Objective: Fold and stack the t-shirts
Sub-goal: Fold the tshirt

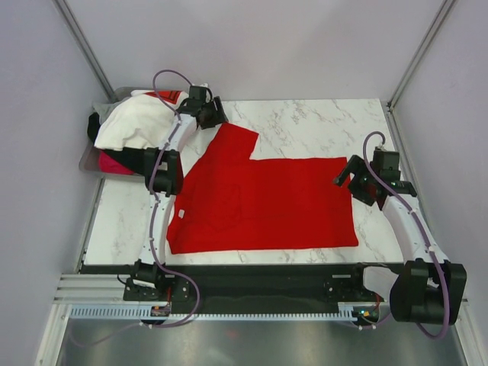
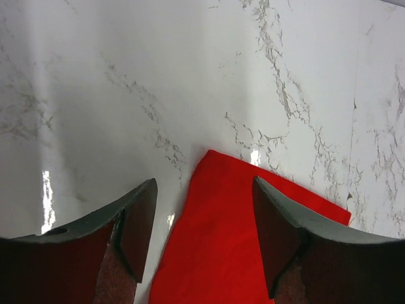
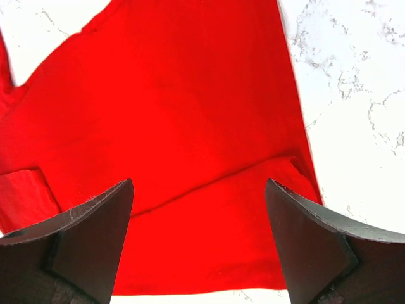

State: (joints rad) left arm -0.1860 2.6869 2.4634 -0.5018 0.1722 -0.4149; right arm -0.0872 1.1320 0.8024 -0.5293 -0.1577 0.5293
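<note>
A bright red t-shirt (image 1: 263, 202) lies flat on the marble table, one sleeve pointing up. My left gripper (image 1: 216, 116) hovers open just above that sleeve's tip; the sleeve (image 2: 234, 240) shows between its fingers in the left wrist view. My right gripper (image 1: 345, 174) is open above the shirt's right edge; the red cloth (image 3: 190, 126) fills the right wrist view. A white t-shirt with a red mark (image 1: 141, 120) lies piled on the grey tray (image 1: 88, 162) at the far left, over a black t-shirt (image 1: 94, 126) and a magenta-pink one (image 1: 114, 162).
The table's bare marble (image 1: 328, 126) lies beyond the shirt. Grey walls and metal posts close in the sides. The arm bases stand on a black rail (image 1: 252, 274) at the near edge.
</note>
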